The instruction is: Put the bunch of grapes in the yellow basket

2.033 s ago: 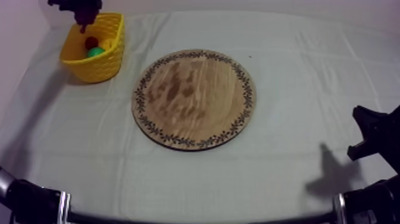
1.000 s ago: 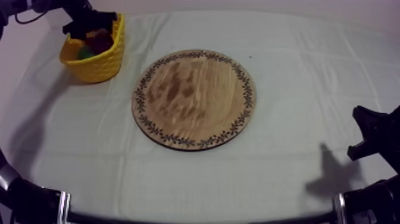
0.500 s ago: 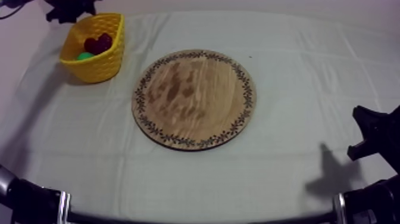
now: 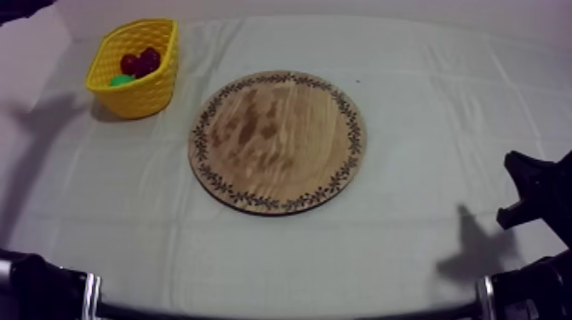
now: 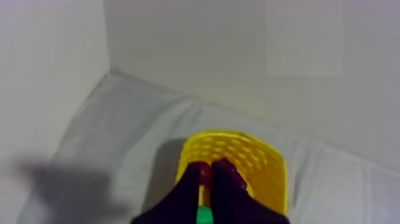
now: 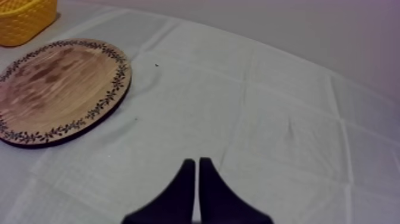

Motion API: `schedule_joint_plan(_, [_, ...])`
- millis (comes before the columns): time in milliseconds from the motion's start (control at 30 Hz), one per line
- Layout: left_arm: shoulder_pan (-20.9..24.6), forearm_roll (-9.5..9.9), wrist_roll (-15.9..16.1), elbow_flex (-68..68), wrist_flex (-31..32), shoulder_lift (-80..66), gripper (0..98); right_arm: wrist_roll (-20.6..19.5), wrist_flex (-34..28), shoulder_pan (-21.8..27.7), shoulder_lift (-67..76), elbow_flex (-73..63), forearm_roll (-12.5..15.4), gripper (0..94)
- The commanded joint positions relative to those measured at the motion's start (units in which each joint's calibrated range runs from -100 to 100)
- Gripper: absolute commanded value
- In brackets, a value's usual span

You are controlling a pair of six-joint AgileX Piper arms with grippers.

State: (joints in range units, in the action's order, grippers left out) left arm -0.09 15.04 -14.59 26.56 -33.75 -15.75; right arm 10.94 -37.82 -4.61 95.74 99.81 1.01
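Note:
The bunch of grapes (image 4: 140, 61), dark red, lies inside the yellow basket (image 4: 157, 85) at the table's far left. In the left wrist view my left gripper (image 5: 206, 167) hangs above the basket (image 5: 256, 158), its black fingers (image 5: 191, 184) drawn together on nothing, with the grapes (image 5: 237, 177) showing beneath them. The round wooden board (image 4: 278, 140) in the middle of the table is bare. My right gripper (image 6: 196, 161) is shut as a narrow wedge over the cloth, to the right of the board (image 6: 53, 89); from above it is a black shape (image 4: 529, 200) at the right edge.
A green fruit (image 4: 122, 80) lies in the basket beside the grapes. My left arm is a dark shape (image 4: 19, 7) at the far left corner, left of the basket. Bare cloth lies around the board on all sides.
My left gripper lowered the grapes into the basket, let them go, then rose and drew back toward the far left corner while its fingers closed. The right arm has not moved.

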Motion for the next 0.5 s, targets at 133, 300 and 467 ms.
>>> schedule_joint_plan(133, [0.17, 0.53, 0.24, 24.04, 8.1, -26.06, 0.7, -0.02, 0.0, 0.02, 0.01, -0.03, -0.01, 0.4])
schedule_joint_plan(300, [-0.22, 0.73, 0.09, 37.75, 9.7, -41.63, 0.1, 0.02, 0.0, 0.02, 0.01, -0.03, -0.01, 0.4])
schedule_joint_plan(467, [-0.95, 0.5, 0.97, 51.43, 10.21, -58.09, 0.0, -0.01, 0.0, 0.02, 0.01, -0.03, -0.01, 0.4])
